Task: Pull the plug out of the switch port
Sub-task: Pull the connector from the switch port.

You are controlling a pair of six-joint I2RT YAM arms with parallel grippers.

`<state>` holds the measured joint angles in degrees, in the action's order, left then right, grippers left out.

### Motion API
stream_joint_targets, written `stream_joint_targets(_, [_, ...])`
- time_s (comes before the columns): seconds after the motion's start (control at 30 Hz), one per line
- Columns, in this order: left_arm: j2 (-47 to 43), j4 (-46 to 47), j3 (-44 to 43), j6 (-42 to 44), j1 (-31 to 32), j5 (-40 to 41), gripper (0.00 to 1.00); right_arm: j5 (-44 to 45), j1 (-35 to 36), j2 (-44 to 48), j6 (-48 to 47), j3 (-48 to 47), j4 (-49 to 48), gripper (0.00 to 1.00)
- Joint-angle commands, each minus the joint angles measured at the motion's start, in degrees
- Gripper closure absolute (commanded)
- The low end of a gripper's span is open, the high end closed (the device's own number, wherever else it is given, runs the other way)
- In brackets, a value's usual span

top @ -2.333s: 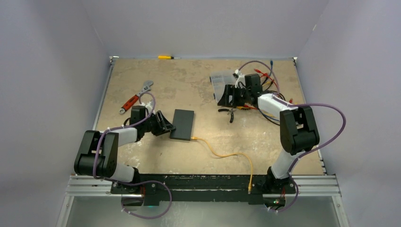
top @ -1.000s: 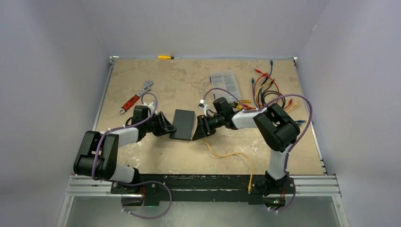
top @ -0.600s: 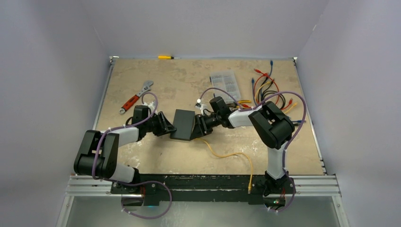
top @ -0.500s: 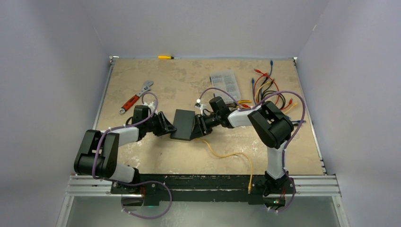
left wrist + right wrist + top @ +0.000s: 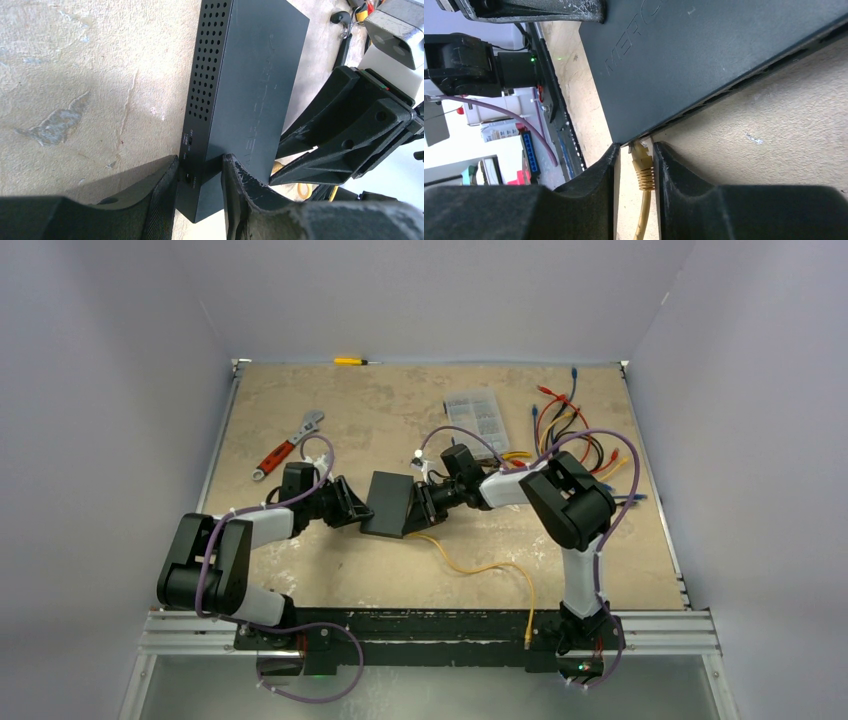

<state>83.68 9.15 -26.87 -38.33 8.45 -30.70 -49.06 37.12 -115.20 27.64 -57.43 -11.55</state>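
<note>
Matte-black and flat, the switch (image 5: 388, 503) lies near the middle of the table (image 5: 390, 420), between my two arms. My left gripper (image 5: 199, 172) is clamped on one corner, with one finger against the vented side wall and the other on the top face. At the switch's near right corner the yellow plug (image 5: 642, 162) sits in its port, my right gripper (image 5: 635, 147) flanking it closely — whether those fingers actually pinch it, I cannot tell. Its yellow cable (image 5: 490, 568) trails toward the table's near edge.
</note>
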Motion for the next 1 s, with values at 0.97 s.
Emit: stream_joint_targets(0.97, [2.26,-6.22,1.31,1.32,0.96,6.91,0.81,6.66,0.54,-0.9,-4.88,1.39,5.86,1.0])
